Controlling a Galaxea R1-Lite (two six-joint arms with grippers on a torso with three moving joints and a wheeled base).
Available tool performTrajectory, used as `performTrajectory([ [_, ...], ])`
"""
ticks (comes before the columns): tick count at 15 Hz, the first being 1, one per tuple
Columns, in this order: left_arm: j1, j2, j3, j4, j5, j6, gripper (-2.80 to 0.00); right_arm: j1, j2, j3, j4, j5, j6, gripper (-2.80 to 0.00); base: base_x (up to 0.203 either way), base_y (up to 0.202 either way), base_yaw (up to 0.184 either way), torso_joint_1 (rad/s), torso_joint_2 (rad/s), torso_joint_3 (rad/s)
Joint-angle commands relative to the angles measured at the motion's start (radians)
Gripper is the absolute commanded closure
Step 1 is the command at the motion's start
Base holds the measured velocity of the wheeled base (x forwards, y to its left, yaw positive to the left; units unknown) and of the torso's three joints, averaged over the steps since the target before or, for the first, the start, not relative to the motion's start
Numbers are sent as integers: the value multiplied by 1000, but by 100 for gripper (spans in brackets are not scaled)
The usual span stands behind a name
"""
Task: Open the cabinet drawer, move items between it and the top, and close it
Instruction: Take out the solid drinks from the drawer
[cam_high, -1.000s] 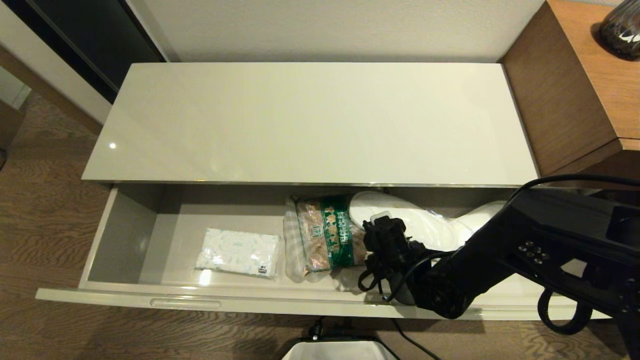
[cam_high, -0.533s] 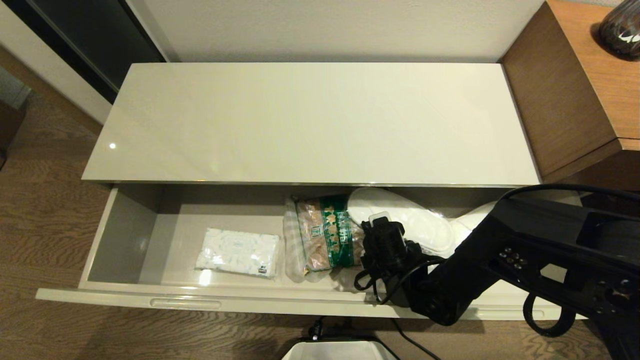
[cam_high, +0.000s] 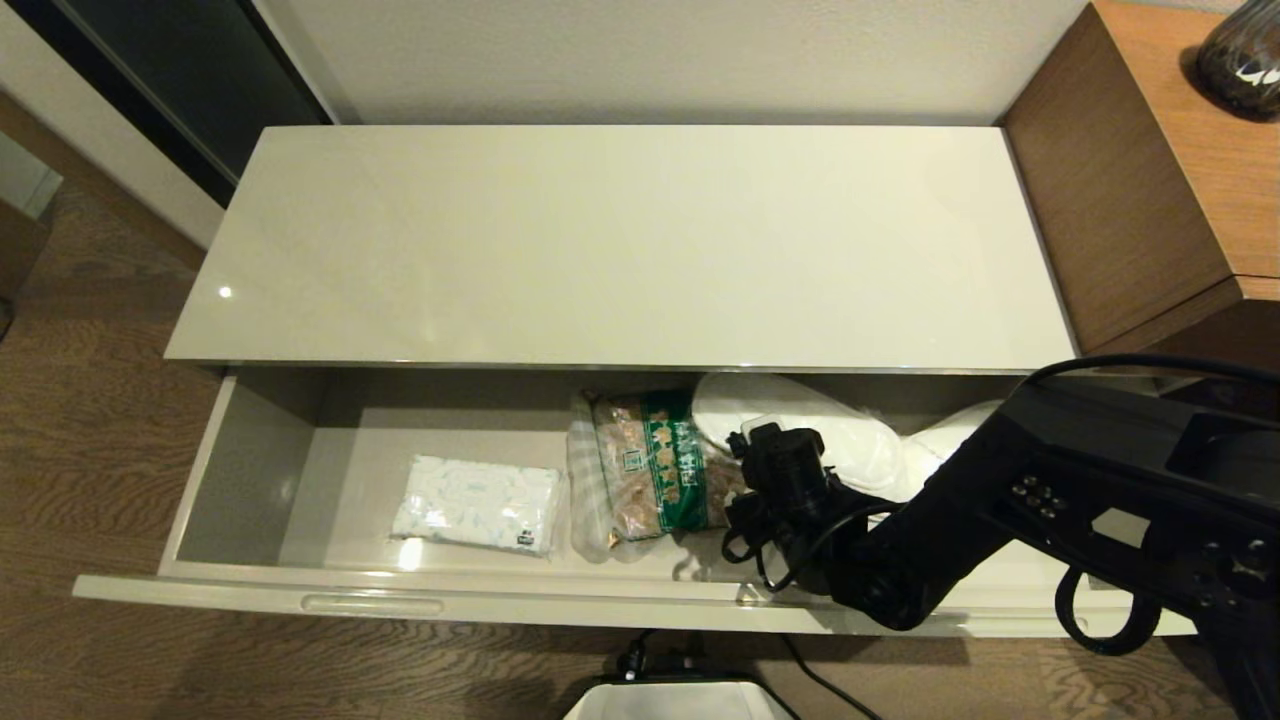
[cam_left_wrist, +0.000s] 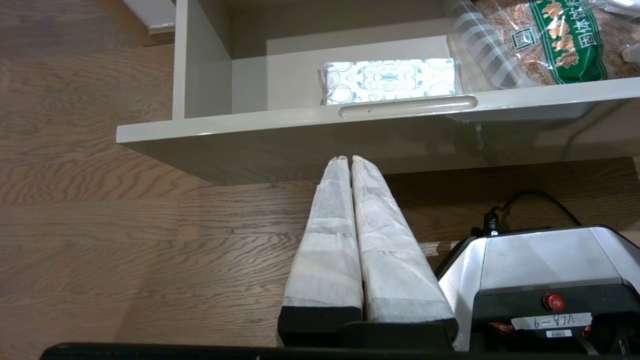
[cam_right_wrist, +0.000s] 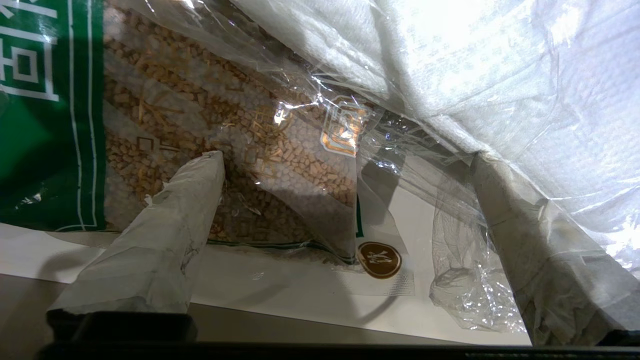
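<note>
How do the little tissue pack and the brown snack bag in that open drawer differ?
The tissue pack is opaque white with a pale-blue pattern; the snack bag is clear, showing brown contents behind a green band. The tissue pack lies alone toward the drawer's left; the snack bag lies mid-drawer against the wrapped slippers. The right gripper, jaws open, is at the snack bag's edge, away from the tissue pack. Both lie flat in the drawer.

The head view looks steeply down on the whole open cabinet drawer (cam_high: 300, 470), the left wrist view faces its front from low outside, and the right wrist view peers close inside at the snack bag (cam_right_wrist: 225, 125), which all three share.
</note>
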Motion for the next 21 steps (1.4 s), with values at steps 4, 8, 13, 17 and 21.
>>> performTrajectory([
  [4,1,2,0,0,0,1,0,-1,-67,67,10,22,-7,-280,0,0,0,0,0,0],
  [8,0,2,0,0,0,1,0,31,-116,179,7,6,-10,-280,0,0,0,0,0,0],
  [13,0,2,0,0,0,1,0,33,-189,280,-1,-21,4,-280,0,0,0,0,0,0],
  [17,1,2,0,0,0,1,0,40,-253,334,7,-52,4,-280,0,0,0,0,0,0],
  [21,0,2,0,0,0,1,0,32,-276,339,3,-52,3,-280,0,0,0,0,0,0],
])
